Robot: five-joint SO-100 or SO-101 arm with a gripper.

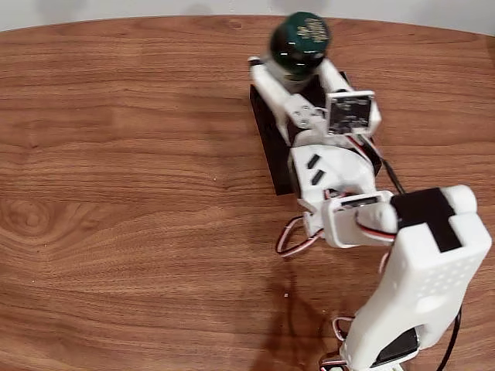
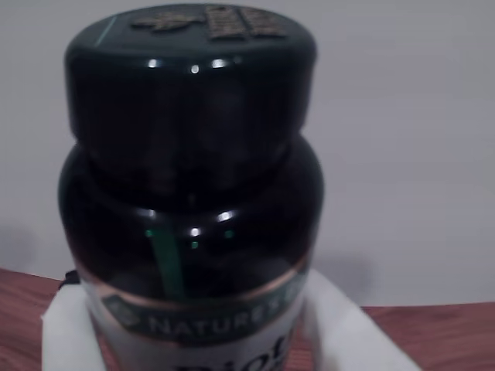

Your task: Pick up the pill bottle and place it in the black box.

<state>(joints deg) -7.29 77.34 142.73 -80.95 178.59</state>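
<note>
— Where's the pill bottle (image 1: 300, 42)?

— I have it clamped upright in the gripper (image 1: 298, 73), lifted over the far end of the black box (image 1: 268, 137), right of the table's middle in the fixed view.

— Next?

— Carrying's still going on, I'd judge. After that I lower it, then open the fingers (image 2: 66, 328) inside the walls.

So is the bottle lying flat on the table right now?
No, the bottle is upright between the hand's fingers, cap up, over the box.

The arm (image 1: 332, 166) hides most of the black box (image 1: 267, 139).
</note>
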